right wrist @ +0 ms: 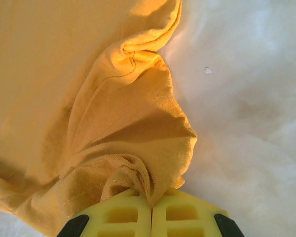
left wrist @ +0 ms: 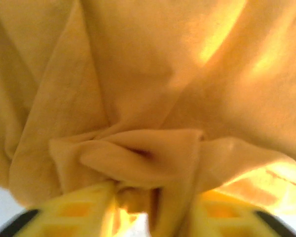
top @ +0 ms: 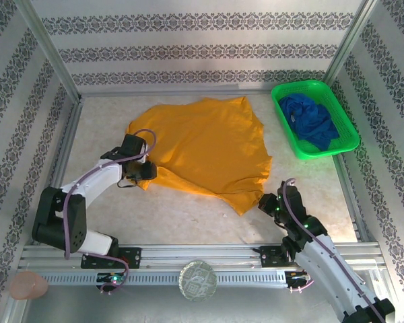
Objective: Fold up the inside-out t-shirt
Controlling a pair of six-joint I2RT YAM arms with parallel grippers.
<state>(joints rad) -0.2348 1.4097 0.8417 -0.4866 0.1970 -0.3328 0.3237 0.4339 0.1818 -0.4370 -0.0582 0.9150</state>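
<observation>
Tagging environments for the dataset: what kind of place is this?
Probably a lab robot test cell, not a home. Wallpapered panels in a metal frame enclose it. Robot arms are bolted to an aluminium rail. The mustard t-shirt and green basket look like staged props.

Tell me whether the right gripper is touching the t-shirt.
Touching. The right wrist view shows the right gripper pinched shut on a bunched edge of the t-shirt.
</observation>
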